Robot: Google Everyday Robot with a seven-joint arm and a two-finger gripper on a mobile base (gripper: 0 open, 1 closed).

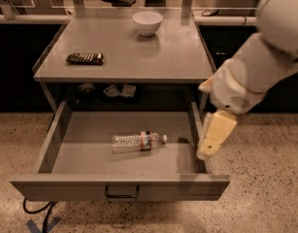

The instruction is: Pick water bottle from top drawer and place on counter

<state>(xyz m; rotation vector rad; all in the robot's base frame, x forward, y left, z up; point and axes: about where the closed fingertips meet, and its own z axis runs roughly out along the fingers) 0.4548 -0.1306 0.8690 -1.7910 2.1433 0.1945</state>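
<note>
The water bottle [139, 141] lies on its side in the middle of the open top drawer [85, 152], white cap pointing right. The drawer's front panel carries a dark pull handle [122, 194]. My gripper [209, 144] hangs from the white arm [255, 72] over the drawer's right wall, to the right of the bottle and apart from it. It holds nothing that I can see. The grey counter [139, 52] stands directly above the drawer.
A white bowl [147, 22] stands at the counter's back and a dark ridged bar [85, 58] lies at its left. Small items [120, 90] sit in the shelf gap under the top. Cables [39, 210] lie on the speckled floor at front left.
</note>
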